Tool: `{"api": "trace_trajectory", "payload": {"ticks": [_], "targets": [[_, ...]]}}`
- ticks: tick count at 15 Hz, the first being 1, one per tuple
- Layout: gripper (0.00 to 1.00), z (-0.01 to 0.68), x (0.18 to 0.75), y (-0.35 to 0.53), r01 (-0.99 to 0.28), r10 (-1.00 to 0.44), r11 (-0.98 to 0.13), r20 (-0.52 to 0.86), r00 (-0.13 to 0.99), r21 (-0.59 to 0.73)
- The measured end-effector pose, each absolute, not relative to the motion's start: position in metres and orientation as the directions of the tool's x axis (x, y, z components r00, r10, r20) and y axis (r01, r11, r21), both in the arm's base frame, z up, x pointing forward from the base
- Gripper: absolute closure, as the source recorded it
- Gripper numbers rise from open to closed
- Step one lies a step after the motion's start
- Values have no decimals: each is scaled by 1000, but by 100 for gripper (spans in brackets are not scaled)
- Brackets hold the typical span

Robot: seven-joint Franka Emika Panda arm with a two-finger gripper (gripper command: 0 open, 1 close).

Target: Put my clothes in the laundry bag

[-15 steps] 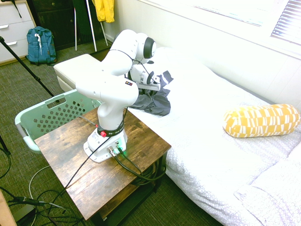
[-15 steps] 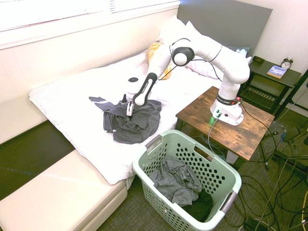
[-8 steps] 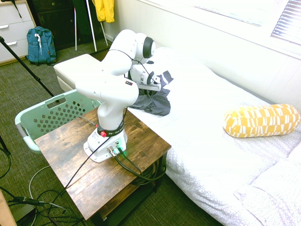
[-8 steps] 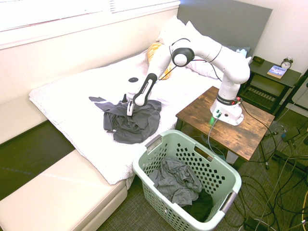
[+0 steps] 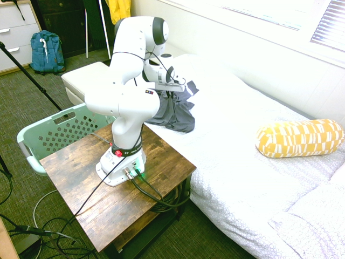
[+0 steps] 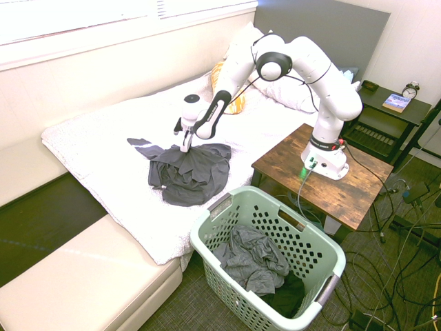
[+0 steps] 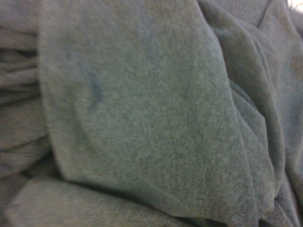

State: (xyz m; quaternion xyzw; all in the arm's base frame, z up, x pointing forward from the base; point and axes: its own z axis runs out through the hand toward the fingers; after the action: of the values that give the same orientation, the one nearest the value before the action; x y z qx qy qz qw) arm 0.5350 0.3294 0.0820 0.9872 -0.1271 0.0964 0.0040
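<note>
Just shut my gripper (image 6: 186, 147) on the clothes (image 6: 193, 181) and raised it, tenting the cloth off the bed (image 6: 103, 164); grip looks good, basket (image 6: 272, 219) drop should be next.

Well, it's a glossy white arm (image 6: 320, 72), all rounded, bulging segments. Back from the fingers (image 6: 186, 143) there's a black band carrying pale lettering (image 6: 214, 114). Further up from them, a black ring circles a white round cap (image 6: 271, 66), and thin black cable (image 5: 129, 53) loops along the casing. Farthest from the fingers, the white base (image 6: 325, 163) has a dark collar (image 5: 129, 150), a red button (image 5: 118, 154) and a small green light (image 6: 304, 172).
</note>
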Motion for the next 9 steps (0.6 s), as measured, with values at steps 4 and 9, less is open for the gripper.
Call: {"api": "trace_trajectory", "payload": {"ticks": [4,9], "targets": [[100,171,457,381,-260,-263,-965,259,929,-43],[100,243,285,439,-214,-196,-977,308,931,24]]}}
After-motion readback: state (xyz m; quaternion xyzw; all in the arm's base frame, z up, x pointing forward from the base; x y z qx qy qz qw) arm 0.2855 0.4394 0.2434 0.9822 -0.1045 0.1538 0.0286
